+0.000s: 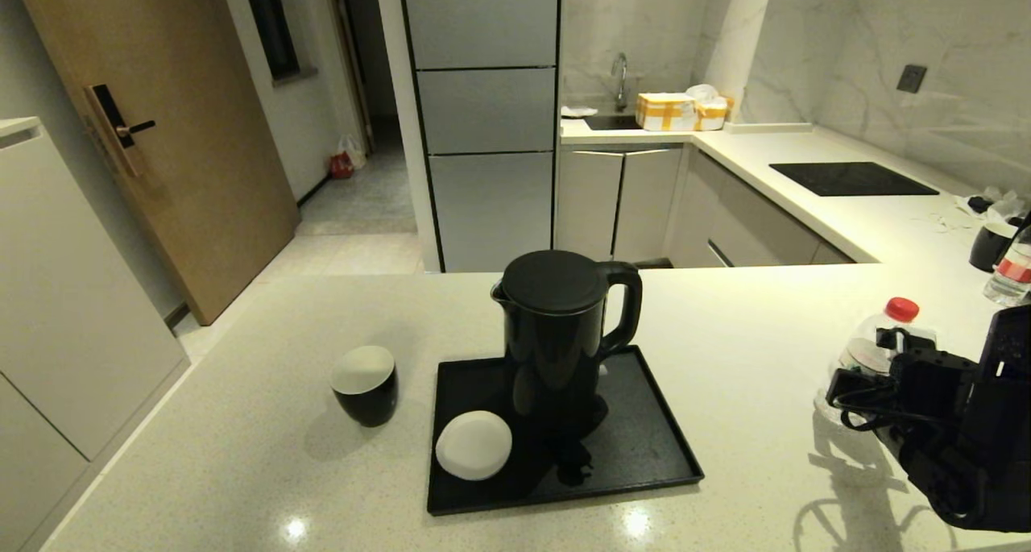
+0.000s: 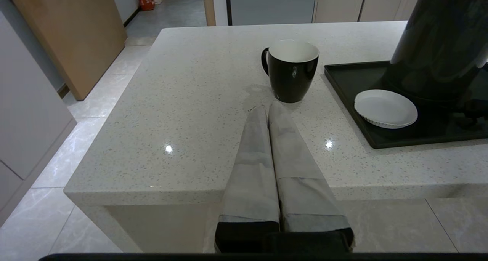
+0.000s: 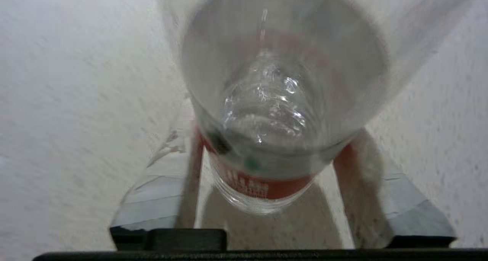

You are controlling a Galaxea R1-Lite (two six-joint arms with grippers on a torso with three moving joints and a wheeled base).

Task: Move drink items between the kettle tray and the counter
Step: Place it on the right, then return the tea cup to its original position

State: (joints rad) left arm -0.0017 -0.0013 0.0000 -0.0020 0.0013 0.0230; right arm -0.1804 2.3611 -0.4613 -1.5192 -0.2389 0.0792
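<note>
A: Which step is this?
B: The right claw (image 1: 866,375) opens around the bottle (image 3: 274,112) on the table (image 1: 749,375), right of the tray (image 1: 652,447).
A: Next?
B: Probably leaving it on the table.

The cup (image 1: 364,384) stands on the counter (image 1: 242,455) just left of the kettle tray (image 1: 644,439).

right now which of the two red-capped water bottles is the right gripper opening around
The nearer water bottle, at the counter's right edge, sits between the right gripper's fingers. The other bottle stands farther back beside a black mug, untouched.
</note>
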